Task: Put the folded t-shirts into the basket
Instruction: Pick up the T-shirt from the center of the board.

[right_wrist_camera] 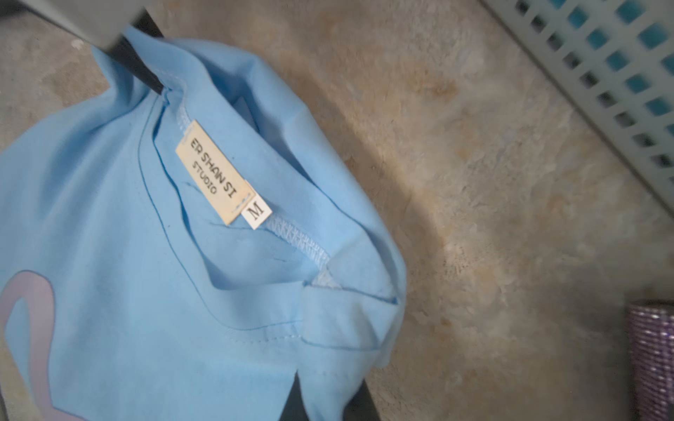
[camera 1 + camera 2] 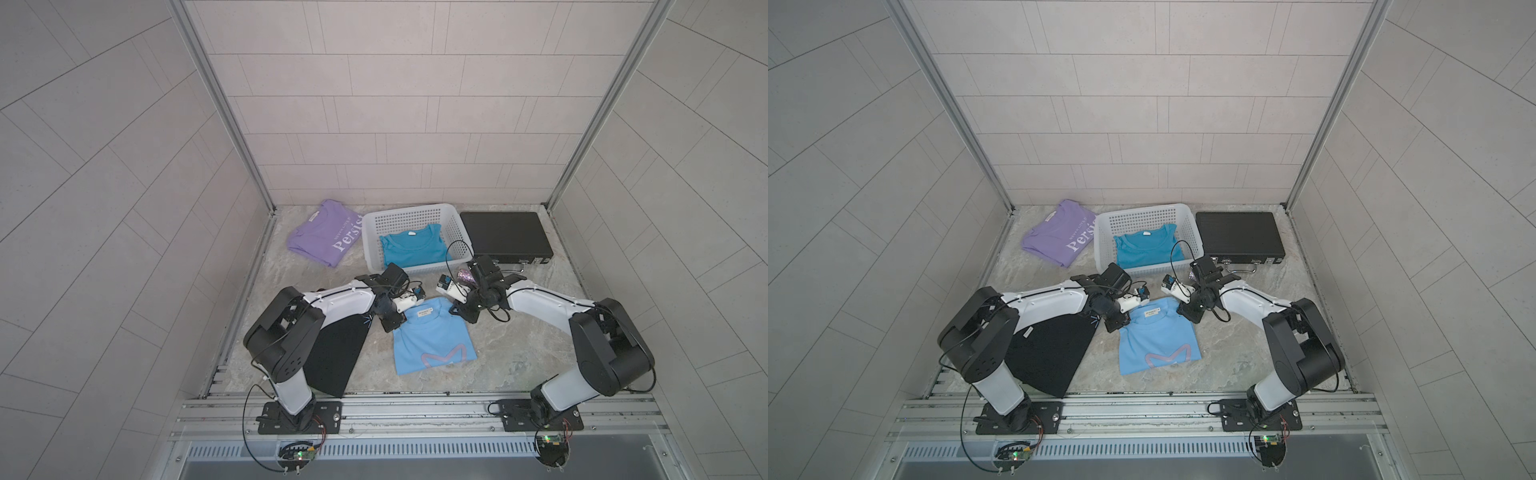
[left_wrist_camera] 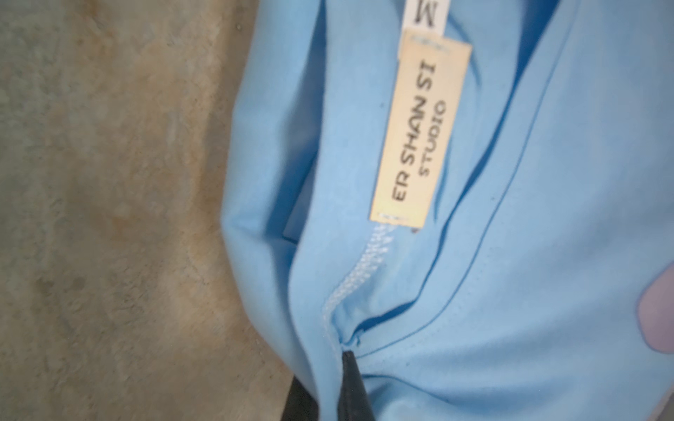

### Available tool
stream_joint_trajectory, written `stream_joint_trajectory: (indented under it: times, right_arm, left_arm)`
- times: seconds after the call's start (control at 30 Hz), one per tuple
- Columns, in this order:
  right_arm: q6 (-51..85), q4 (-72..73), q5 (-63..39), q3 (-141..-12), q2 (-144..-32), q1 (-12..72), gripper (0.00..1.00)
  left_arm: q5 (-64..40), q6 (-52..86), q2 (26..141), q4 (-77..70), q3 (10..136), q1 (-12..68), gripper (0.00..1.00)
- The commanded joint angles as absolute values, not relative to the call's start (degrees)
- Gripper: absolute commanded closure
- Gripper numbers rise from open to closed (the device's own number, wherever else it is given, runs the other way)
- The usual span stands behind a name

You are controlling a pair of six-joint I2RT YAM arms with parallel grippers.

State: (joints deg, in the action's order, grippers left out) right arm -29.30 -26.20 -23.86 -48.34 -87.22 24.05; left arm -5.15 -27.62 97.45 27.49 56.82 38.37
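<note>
Light blue shirt point(image 2: 432, 340) pinched by left tool point(image 3: 328, 382), right tool point(image 1: 324, 397); basket point(image 2: 409, 220), black case point(image 2: 505, 235) beyond.

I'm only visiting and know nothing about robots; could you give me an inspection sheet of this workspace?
Surface: marbled stone-look tabletop.
Job's things: bright teal folded t-shirt inside the white perforated plastic basket; light blue t-shirt with pinkish M, black t-shirt and lilac "Persist" t-shirt on the tabletop.
Clutter: flat black latched case beside the basket; small purple glittery object near it.
Grippers: left gripper and right gripper each shut on a collar-end corner of the light blue t-shirt.
Cables: black cable loop above the right wrist.
Surroundings: grey tiled walls; aluminium rail under the arm bases.
</note>
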Motion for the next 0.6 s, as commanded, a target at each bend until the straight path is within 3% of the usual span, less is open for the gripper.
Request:
stream_joint_trajectory:
  times: [0.0,0.57]
  right_arm:
    - [-28.7,-26.5,-25.8,-48.4,-85.1,24.3,0.99]
    - [-27.0,-30.0,-26.0,-51.3,-76.1,24.0,1.00]
  left_arm:
    - [-7.0,-27.3,94.6,28.8,56.3,37.7,1.00]
    - [-9.1,-28.5,87.0,34.7,59.4,35.3,1.00]
